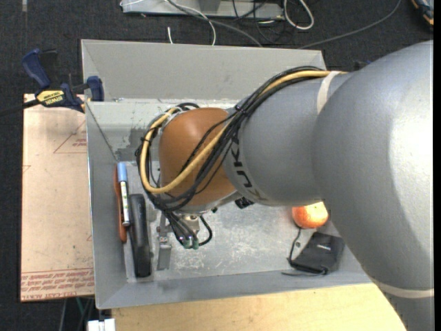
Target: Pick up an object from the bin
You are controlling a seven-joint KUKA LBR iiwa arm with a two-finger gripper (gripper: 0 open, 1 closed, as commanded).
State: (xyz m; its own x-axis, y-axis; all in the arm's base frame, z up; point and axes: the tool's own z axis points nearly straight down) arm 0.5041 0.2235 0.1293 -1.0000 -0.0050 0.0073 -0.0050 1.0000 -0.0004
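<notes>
My gripper (pixel 164 249) is down low at the bin's left side, under the orange cover on the wrist. Just left of it, a long black bar-shaped thing (pixel 140 236) lies along the left wall. Beside that bar, closer to the wall, lie a slim orange-handled tool (pixel 121 209) and a blue and white pen-like stick (pixel 123 178). I see nothing held in the gripper.
An orange-red ball like a small fruit (pixel 310 216) rests at the bin's right, partly under the arm. A black wallet-like pouch (pixel 317 252) lies in front of it near the front wall. The arm hides the bin's middle and back.
</notes>
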